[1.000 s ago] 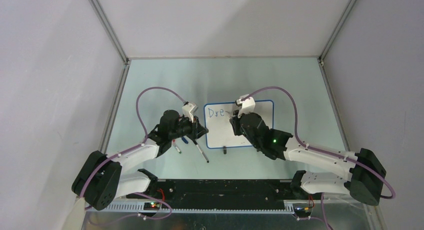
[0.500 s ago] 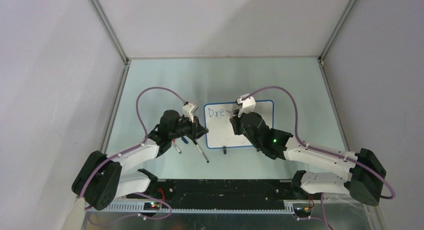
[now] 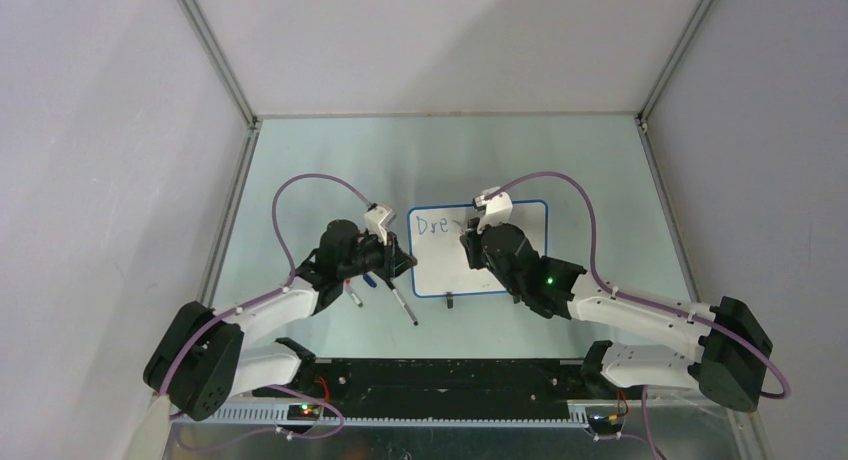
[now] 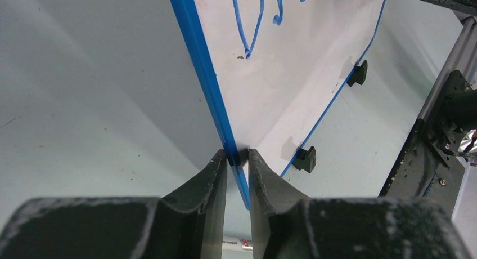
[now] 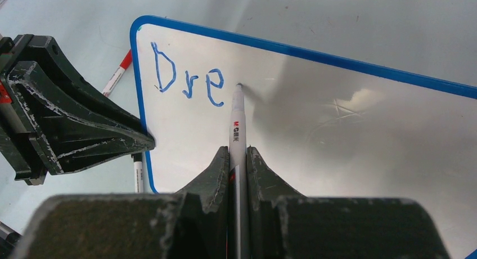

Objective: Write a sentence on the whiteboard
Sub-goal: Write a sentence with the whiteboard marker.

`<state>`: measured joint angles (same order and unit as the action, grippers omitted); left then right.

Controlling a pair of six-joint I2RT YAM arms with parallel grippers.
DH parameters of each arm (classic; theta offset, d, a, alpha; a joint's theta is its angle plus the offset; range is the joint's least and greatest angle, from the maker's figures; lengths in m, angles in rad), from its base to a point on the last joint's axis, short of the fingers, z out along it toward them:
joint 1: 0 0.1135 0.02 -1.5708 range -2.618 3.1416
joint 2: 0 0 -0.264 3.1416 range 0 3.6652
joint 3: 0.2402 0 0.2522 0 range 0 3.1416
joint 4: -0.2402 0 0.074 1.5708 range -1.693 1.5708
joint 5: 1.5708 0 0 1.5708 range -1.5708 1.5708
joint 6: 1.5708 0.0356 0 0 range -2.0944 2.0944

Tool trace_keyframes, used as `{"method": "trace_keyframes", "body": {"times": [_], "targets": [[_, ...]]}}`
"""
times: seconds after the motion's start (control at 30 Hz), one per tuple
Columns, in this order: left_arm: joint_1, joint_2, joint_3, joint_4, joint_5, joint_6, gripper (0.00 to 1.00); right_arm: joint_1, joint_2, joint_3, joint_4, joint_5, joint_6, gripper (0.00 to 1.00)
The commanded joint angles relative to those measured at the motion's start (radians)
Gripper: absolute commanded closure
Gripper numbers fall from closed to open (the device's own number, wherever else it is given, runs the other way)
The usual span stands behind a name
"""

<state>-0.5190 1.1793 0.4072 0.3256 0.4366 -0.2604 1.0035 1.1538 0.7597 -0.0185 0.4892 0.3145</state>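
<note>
The whiteboard [image 3: 440,268] stands tilted on the table in the middle, white with a thin blue rim. Of the sentence, only the blue letters "Dre" [image 5: 188,81] stand at the board's top left corner, also seen as "Dre" [image 3: 432,225] from above. My left gripper [image 4: 237,155] is shut on the board's left rim [image 4: 205,73], one finger on each side. My right gripper [image 5: 238,152] is shut on a white marker [image 5: 237,124]. The marker's tip rests on the board just right of the "e". From above, the right gripper [image 3: 472,235] hangs over the board's upper middle.
Two loose markers [image 3: 404,307] [image 3: 354,297] lie on the table by the left gripper [image 3: 398,263]. A red-capped marker [image 5: 118,73] shows beyond the board's left edge. Black clip feet [image 4: 305,159] [image 4: 359,73] stick out of the near long edge. Enclosure walls ring the table.
The right wrist is still over the board with the marker. The letters look the same and the left arm has not moved.
</note>
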Motion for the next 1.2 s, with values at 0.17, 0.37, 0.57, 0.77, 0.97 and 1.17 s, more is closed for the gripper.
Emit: {"method": "trace_keyframes", "body": {"times": [0.17, 0.37, 0.57, 0.77, 0.97, 1.17], "targets": [[-0.008, -0.012, 0.016, 0.016, 0.0, 0.025, 0.76, -0.011, -0.01, 0.038, -0.011, 0.028, 0.023, 1.0], [-0.008, -0.012, 0.016, 0.016, 0.0, 0.027, 0.76, -0.017, -0.013, 0.038, -0.021, 0.032, 0.034, 1.0], [-0.008, -0.013, 0.016, 0.015, -0.001, 0.027, 0.76, -0.02, -0.013, 0.038, -0.024, 0.037, 0.037, 1.0], [-0.009, -0.014, 0.015, 0.015, 0.001, 0.027, 0.76, -0.022, -0.009, 0.038, -0.018, 0.024, 0.035, 1.0], [-0.009, -0.015, 0.015, 0.015, 0.001, 0.027, 0.76, -0.029, 0.0, 0.038, -0.01, -0.016, 0.029, 1.0], [-0.009, -0.015, 0.015, 0.015, 0.0, 0.027, 0.76, -0.037, 0.001, 0.038, -0.013, -0.05, 0.027, 1.0]]}}
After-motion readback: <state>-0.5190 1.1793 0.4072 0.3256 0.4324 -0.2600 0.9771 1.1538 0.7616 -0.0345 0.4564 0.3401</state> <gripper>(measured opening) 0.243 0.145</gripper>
